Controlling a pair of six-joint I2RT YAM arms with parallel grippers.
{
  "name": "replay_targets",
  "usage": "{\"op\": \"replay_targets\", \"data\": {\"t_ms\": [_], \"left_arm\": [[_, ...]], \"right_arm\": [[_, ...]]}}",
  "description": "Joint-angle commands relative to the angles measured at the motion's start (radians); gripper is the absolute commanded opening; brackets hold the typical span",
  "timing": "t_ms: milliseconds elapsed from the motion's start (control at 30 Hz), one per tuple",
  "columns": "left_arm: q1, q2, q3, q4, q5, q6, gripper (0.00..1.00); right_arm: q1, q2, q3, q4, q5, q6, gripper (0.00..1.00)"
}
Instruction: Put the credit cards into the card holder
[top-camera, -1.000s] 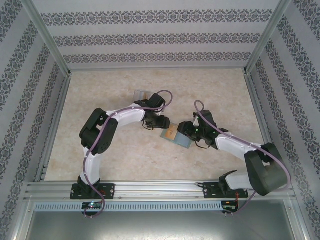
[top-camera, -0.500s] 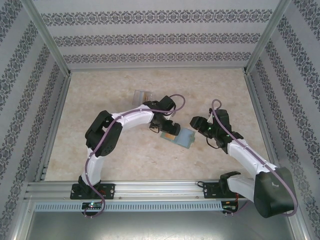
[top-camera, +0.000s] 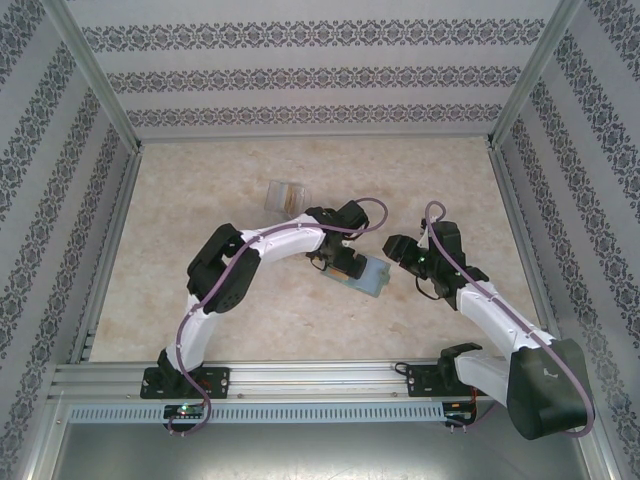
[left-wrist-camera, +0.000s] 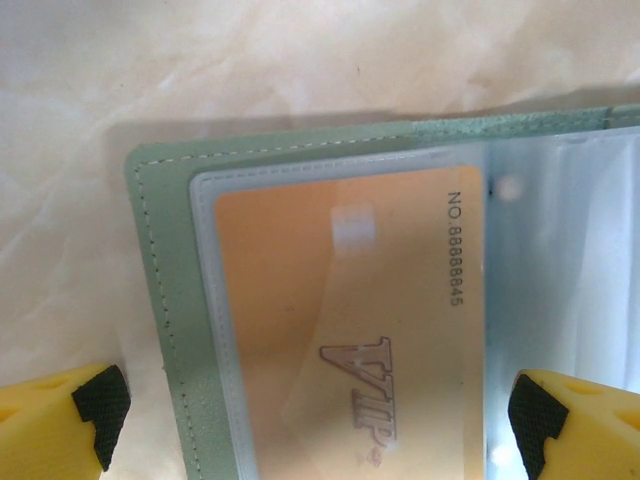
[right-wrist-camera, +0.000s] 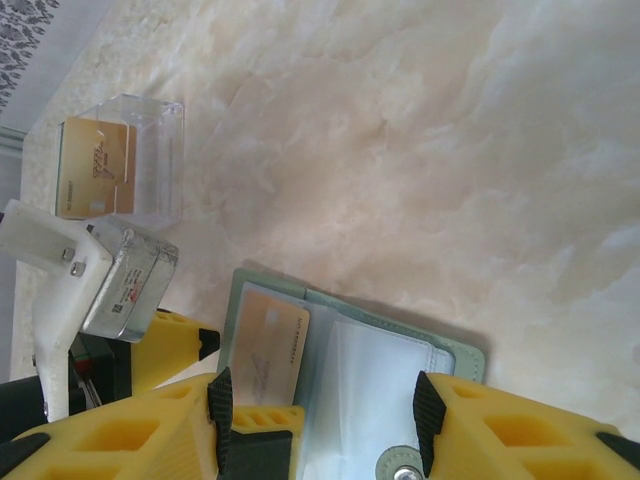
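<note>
My left gripper (left-wrist-camera: 315, 415) is open over the card holder (left-wrist-camera: 160, 260). The orange card (left-wrist-camera: 330, 300) looks thin, stiff, slick: I'd pinch its long edges. Right gripper (right-wrist-camera: 325, 415) is open too.

A clear plastic stand (top-camera: 284, 193) stood on the far middle of the table (top-camera: 200, 190), its walls see-through and glinting. The tabletop was pale beige with a cloudy, marbled pattern. Walls (top-camera: 300, 70) papered white with grey ornamental stripes closed in the back and both sides. An aluminium rail (top-camera: 320, 375) ran along the near edge, and slanted metal posts (top-camera: 95, 75) rose at the far corners.
</note>
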Motion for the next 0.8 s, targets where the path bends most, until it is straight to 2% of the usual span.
{"op": "replay_targets", "data": {"t_ms": [0,300,467,600,733,767], "left_arm": [[-0.012,0.025,0.030,-0.068,-0.061,0.011,0.99],[-0.011,0.018,0.015,-0.054,-0.056,0.023,0.89],[-0.011,0.016,0.012,-0.043,-0.027,0.022,0.75],[-0.011,0.017,0.010,-0.027,-0.004,0.021,0.68],[-0.008,0.023,0.020,-0.038,-0.001,0.010,0.66],[-0.008,0.023,0.020,-0.037,-0.001,0.006,0.70]], "right_arm": [[-0.013,-0.009,-0.012,0.006,-0.005,-0.012,0.53],[-0.027,-0.011,-0.013,0.004,-0.016,-0.018,0.53],[-0.028,0.004,-0.014,0.006,-0.020,-0.019,0.53],[-0.029,0.027,-0.010,0.007,-0.030,-0.021,0.53],[-0.027,0.051,0.002,0.004,-0.055,-0.016,0.53],[-0.028,0.054,0.003,0.002,-0.056,-0.019,0.53]]}}
